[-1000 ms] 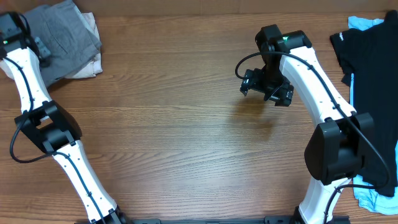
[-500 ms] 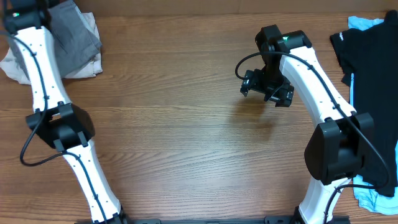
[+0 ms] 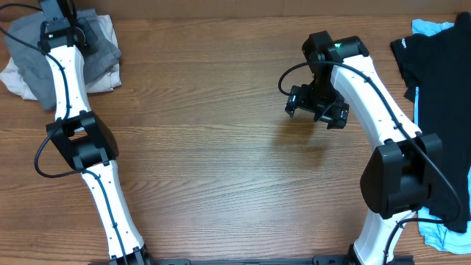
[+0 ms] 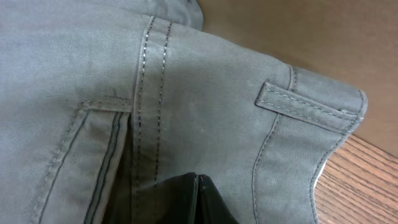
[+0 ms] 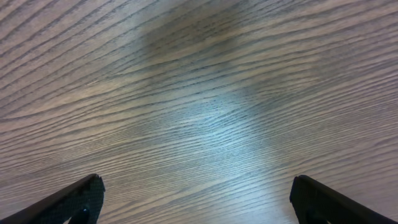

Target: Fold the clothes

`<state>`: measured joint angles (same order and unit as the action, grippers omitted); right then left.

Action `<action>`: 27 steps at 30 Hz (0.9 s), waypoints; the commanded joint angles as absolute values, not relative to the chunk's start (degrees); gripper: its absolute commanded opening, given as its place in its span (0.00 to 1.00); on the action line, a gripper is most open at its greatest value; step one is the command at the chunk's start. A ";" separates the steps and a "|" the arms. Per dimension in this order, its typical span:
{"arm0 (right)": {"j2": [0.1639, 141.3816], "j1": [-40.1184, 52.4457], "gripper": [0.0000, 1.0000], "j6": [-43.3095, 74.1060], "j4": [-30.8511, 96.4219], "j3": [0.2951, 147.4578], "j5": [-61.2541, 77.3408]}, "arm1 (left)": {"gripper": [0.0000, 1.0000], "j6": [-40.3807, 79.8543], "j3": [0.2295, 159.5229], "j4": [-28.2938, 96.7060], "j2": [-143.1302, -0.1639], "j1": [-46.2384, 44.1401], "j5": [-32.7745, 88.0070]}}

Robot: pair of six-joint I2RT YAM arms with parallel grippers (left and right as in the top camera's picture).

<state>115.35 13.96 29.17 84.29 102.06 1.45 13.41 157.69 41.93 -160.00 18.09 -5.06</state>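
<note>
Desk (image 3: 206,147): mostly bare wood between the two sets of fingers.

Black garment (image 3: 434,88): well apart from the right fingers (image 3: 316,110), on their outer side. A light-blue garment (image 3: 430,26) shows at its edges. Neither is being handled.

Grey shorts (image 3: 103,46): directly under the left fingers (image 4: 196,199), bunched on top of the cream shorts (image 3: 18,77), which stick out beside and beneath them.

Right fingers: spread wide, holding nothing, hovering over bare wood.

Left fingers: tips look closed together and hovering just above the grey cloth. We can't tell whether any fabric is pinched between them.

In the left wrist view, the double-stitched seam (image 4: 152,93) runs straight ahead of the tips, with the pocket opening (image 4: 106,143) just to one side. The belt loop (image 4: 301,107) is ahead on the other side, near the waistband edge.

Our read is that the step in hand is getting hold of the grey shorts so they can be laid out on the open wood.

To do it well:
- Grip at the waistband near the belt loop, where the cloth is thick and won't slip.
- Take only the grey layer. The cream pair underneath will drag along if we bite too deep.
- Avoid the pocket opening, since a tip could snag inside it.
- Pull low and slow toward the right fingers, which can then take the opposite waistband corner.
</note>
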 commanded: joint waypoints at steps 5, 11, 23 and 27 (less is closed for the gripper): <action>115.39 13.80 1.00 28.62 84.40 102.35 0.91 | 0.04 12.62 158.58 44.49 -160.05 17.98 0.27; 115.39 13.80 1.00 28.60 83.79 102.35 0.91 | 0.04 9.19 160.35 46.57 -152.77 18.33 -3.86; 115.39 13.80 1.00 28.62 82.32 102.35 0.91 | 0.04 5.50 159.65 43.90 -147.79 19.44 -10.09; 115.39 13.80 1.00 28.62 82.72 102.35 0.91 | 0.04 5.54 159.50 43.09 -150.71 20.58 -10.74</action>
